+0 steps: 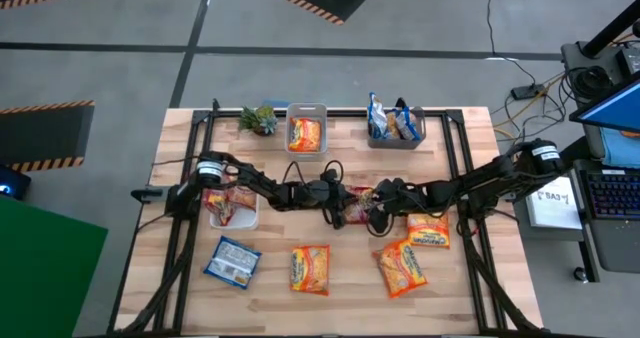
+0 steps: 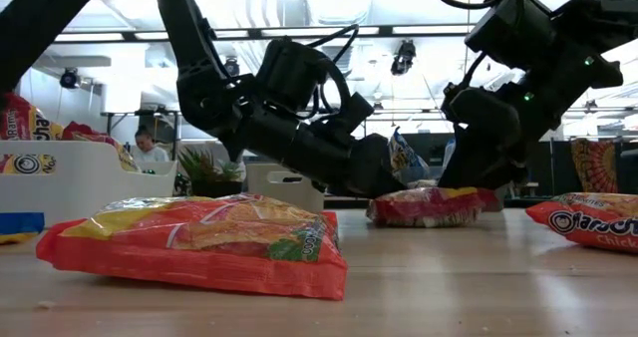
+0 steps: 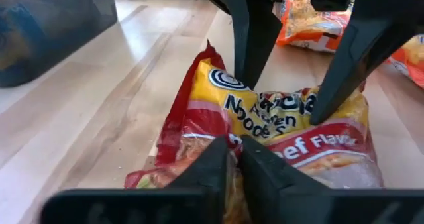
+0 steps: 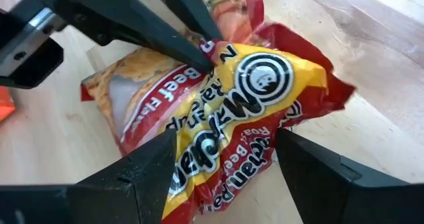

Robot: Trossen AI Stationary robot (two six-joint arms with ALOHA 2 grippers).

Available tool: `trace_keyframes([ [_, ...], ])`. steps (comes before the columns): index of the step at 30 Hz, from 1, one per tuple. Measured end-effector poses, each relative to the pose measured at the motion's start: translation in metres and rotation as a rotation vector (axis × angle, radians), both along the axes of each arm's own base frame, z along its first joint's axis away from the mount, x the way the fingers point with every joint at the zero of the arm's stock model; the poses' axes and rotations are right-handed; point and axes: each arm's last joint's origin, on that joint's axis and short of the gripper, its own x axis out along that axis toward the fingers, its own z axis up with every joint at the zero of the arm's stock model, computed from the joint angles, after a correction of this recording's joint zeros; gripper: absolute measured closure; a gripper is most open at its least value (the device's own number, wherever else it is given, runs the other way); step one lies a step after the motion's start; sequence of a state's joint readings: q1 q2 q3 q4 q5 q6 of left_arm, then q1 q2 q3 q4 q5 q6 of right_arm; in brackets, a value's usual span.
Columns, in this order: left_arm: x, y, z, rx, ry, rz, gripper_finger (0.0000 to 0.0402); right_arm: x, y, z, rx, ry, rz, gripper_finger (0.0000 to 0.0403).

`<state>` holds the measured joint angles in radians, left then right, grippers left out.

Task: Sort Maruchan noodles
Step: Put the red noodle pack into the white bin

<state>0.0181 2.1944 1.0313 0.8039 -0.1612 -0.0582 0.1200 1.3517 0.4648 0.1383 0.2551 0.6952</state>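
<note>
A red-pink and yellow beef-flavour Maruchan packet lies in the middle of the table, also seen in the low view. My left gripper reaches in from the table's left and is shut on the packet's near end. My right gripper comes from the table's right and is open. Its two fingers stand on either side of the packet, over its opposite end. In the high view the left gripper and the right gripper almost meet above the packet. My left gripper pinches the packet's crinkled end between its two fingers, coming in low and slanting down from the table's left. The packet rests on the table, its held end slightly raised. My right gripper is open around the other end; whether its fingertips touch the wrapper, I cannot tell.
A white bin at the left holds red packets. At the far edge stand a bin with an orange packet, a grey bin with blue ones, and a small plant. A blue packet and three orange packets lie loose.
</note>
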Motion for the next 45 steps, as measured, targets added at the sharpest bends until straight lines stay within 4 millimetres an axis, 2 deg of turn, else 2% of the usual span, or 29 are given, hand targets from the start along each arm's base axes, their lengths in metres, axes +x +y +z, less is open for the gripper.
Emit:
trace_keyframes([
  [2, 0.000, 0.000, 0.001, 0.003, 0.002, 0.000, 0.0395, -0.001, 0.000, 0.003, 0.004, -0.012, 0.000, 0.0160],
  [9, -0.003, -0.006, 0.008, 0.064, 0.021, -0.034, 0.0400, -0.006, 0.000, 0.026, 0.017, -0.111, 0.004, 0.0172],
  [15, -0.010, -0.018, 0.027, 0.136, 0.023, -0.090, 0.0401, -0.018, -0.002, 0.050, 0.018, -0.185, 0.013, 0.0177],
  [24, -0.019, -0.030, 0.066, 0.186, 0.030, -0.139, 0.0401, -0.036, -0.002, 0.081, -0.004, -0.313, 0.088, 0.0177],
  [30, -0.034, -0.040, 0.107, 0.222, 0.033, -0.174, 0.0401, -0.048, -0.002, 0.096, -0.027, -0.379, 0.159, 0.0177],
  [35, -0.048, -0.043, 0.133, 0.229, 0.034, -0.187, 0.0401, -0.055, -0.003, 0.106, -0.044, -0.433, 0.170, 0.0177],
  [40, -0.053, -0.043, 0.135, 0.187, 0.069, -0.175, 0.0401, -0.056, -0.003, 0.104, -0.039, -0.415, 0.166, 0.0177],
  [45, -0.045, -0.043, 0.120, 0.145, 0.072, -0.158, 0.0399, -0.055, -0.003, 0.093, 0.032, -0.325, 0.115, 0.0177],
])
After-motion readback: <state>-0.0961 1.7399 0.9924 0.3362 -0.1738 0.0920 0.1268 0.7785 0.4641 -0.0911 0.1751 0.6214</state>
